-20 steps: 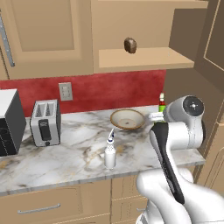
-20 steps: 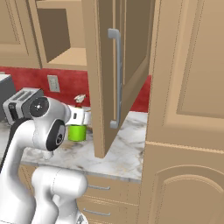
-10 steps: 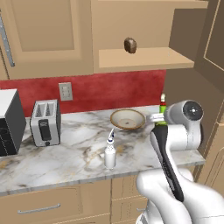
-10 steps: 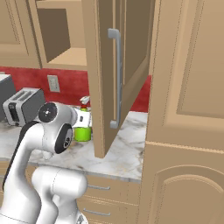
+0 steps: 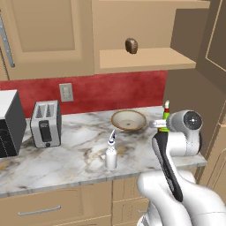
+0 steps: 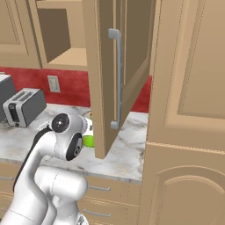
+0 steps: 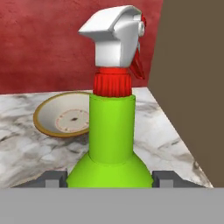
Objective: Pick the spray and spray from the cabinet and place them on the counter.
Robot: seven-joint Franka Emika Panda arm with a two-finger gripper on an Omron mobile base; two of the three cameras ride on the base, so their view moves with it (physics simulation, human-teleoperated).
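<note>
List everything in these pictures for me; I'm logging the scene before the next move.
Green spray bottle: one, green with red collar and white trigger, held upright between the fingertips.
White spray bottle: one, white, upright near the counter's front edge.
Bowl: one, tan, on the counter by the wall.
Toaster: one, silver, left on the counter.
Microwave: one, dark and silver, far left.
Brown lump: one, on the cabinet shelf.
Cabinets: several, tan, one door open.
Counter: one, veined marble.
Wall outlet: one, pale, on the red wall.
Gripper: one, dark fingertips either side of the green bottle's base.
</note>
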